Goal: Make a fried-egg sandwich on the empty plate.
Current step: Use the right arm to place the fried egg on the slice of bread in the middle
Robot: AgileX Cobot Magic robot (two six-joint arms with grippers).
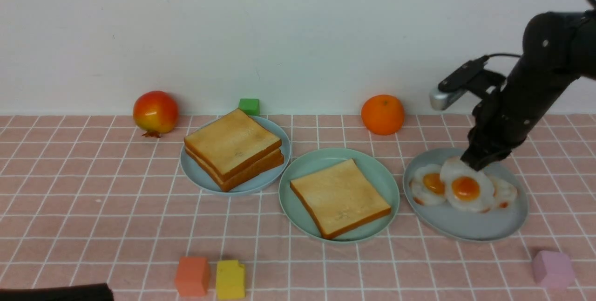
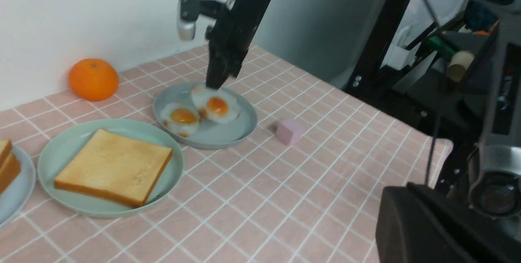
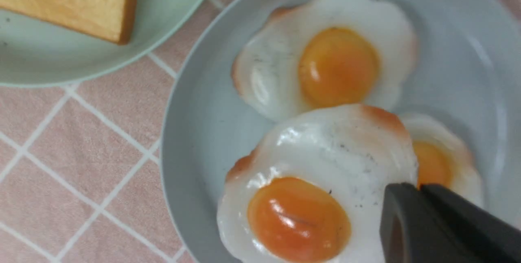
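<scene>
Egg pickup: right hand (image 1: 472, 165) pinches white, orange-yolked toy fried egg (image 1: 465, 188); next lift, carry onto golden toast square (image 1: 340, 196).

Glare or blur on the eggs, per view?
Front view: even light, top egg sharp, no harsh glare. Left wrist view: softer overall, egg readable. Right wrist view: glare streaks on its yolk and white; right gripper out of focus.

You see the mint-green plate (image 1: 316, 163) just in front of the orange (image 1: 382, 114), bearing one golden-brown toast slice (image 1: 340, 197) lying flat, while the white, orange-yolked fried egg (image 1: 465, 188) hangs from the right gripper, front-right of the orange, above two other eggs (image 1: 427, 184).
</scene>
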